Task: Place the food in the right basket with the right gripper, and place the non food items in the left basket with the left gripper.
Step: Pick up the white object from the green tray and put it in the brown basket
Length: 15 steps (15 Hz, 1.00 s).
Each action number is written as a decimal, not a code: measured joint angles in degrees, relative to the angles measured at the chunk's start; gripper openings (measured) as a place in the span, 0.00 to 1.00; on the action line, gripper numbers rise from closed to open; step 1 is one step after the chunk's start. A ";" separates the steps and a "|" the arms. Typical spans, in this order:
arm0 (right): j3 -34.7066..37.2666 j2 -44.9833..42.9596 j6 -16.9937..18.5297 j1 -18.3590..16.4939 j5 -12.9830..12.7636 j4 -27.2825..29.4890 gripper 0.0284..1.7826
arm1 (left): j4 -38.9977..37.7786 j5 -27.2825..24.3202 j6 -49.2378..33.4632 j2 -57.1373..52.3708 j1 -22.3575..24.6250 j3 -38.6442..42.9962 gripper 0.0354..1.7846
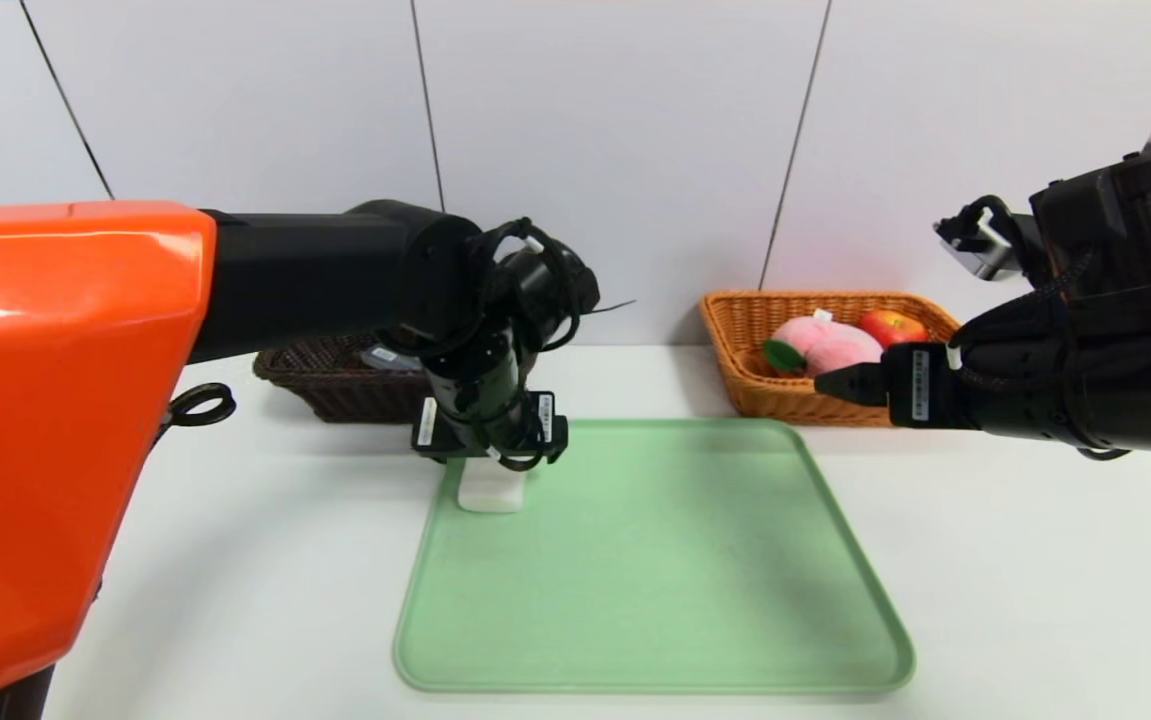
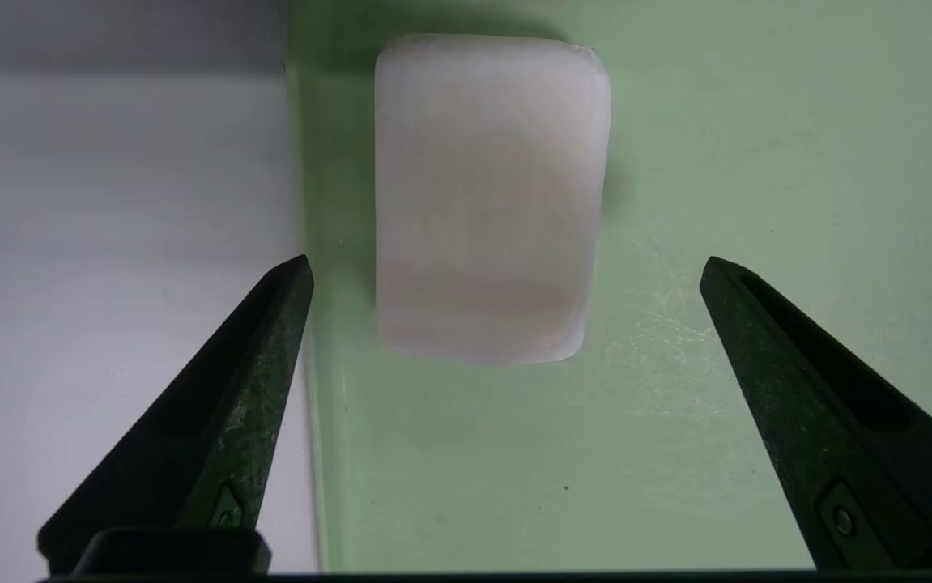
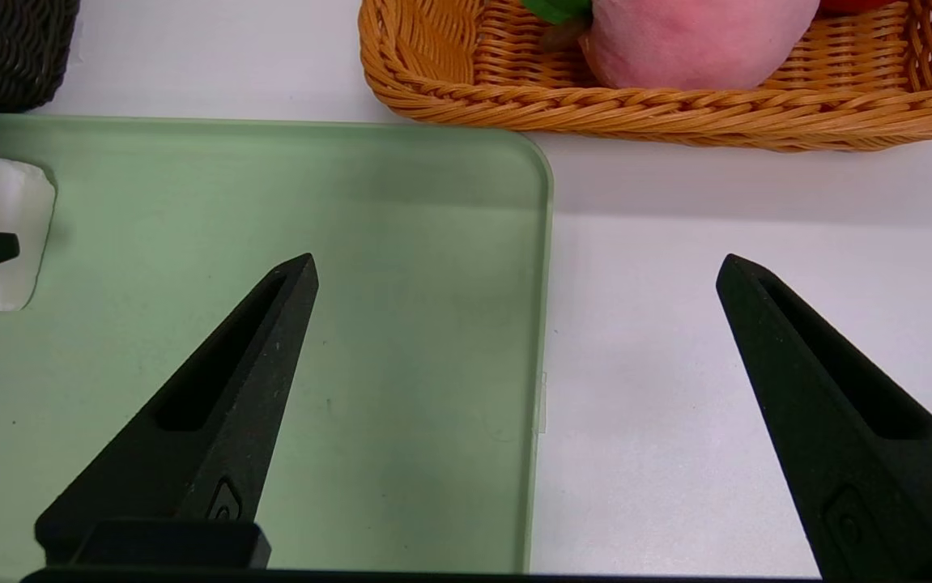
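A white rounded block (image 1: pixel 490 492) lies on the back left corner of the green tray (image 1: pixel 655 600). My left gripper (image 1: pixel 488 455) hangs open just above it; in the left wrist view the block (image 2: pixel 486 194) lies between the spread fingers of the left gripper (image 2: pixel 506 263), untouched. My right gripper (image 1: pixel 835 385) is open and empty, held in front of the orange-tan basket (image 1: pixel 735 345), over the tray's right edge (image 3: pixel 542 324). The pink peach (image 1: pixel 830 345) and the apple (image 1: pixel 892 325) lie in that basket. The strawberry and the fork are out of view.
The dark brown basket (image 1: pixel 335 385) stands at the back left, partly behind my left arm, with a grey item (image 1: pixel 382 356) showing in it. The tray sits on a white table (image 1: pixel 1035 600). A white wall stands close behind the baskets.
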 joint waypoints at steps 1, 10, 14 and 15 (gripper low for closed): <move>0.16 0.00 -0.02 0.00 0.00 -0.04 0.96 | -0.13 0.01 0.00 0.33 0.00 0.00 0.94; 1.10 -0.41 -0.02 0.02 0.00 -0.06 0.96 | -0.61 0.09 -0.79 3.39 0.29 0.00 0.94; 1.13 -0.41 -0.02 0.00 0.05 -0.09 0.96 | -1.27 0.11 -0.55 4.02 0.40 0.00 0.83; 1.13 -0.41 0.00 0.02 0.09 -0.06 0.96 | -1.57 0.09 -0.49 4.25 0.52 0.00 0.73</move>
